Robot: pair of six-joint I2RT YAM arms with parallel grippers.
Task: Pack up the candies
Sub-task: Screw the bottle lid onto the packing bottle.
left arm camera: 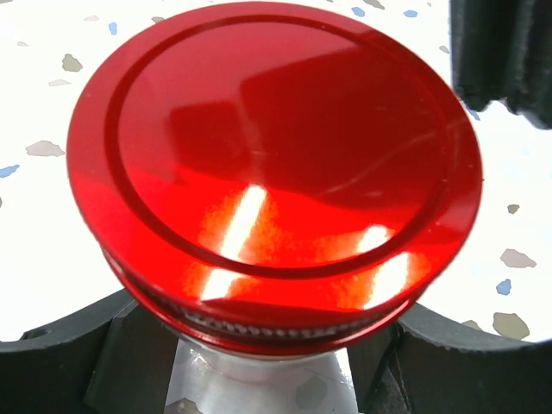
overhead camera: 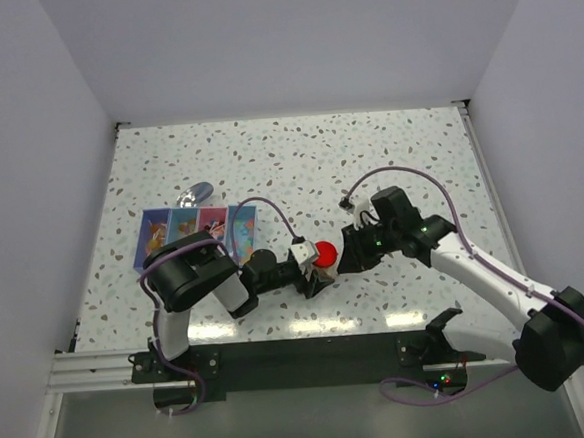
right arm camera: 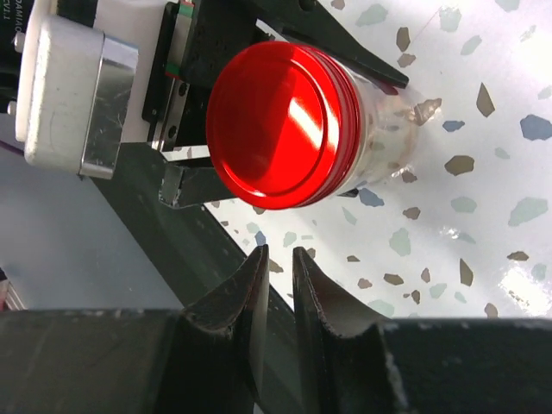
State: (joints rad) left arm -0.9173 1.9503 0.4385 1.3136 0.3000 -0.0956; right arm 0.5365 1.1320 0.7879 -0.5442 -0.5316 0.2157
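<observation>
Speckled table [overhead camera: 368, 154] bears a jar [right arm camera: 384, 147] with a red lid [right arm camera: 276, 121], clamped by our left gripper [overhead camera: 313, 266] from nine o'clock. At three o'clock our right gripper [right arm camera: 278, 259] stands narrow and empty. We cannot tell where the candies are.

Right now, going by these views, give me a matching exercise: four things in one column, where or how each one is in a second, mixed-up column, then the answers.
Things
1. red lid
2. left claw
3. right claw
4. silver scoop

States
A. lying on the table beside the picture packets
B. empty, jaws narrowly apart
C. sitting on the clear jar
D. clamped around that jar

Pairs: 1-C, 2-D, 3-B, 4-A
</observation>
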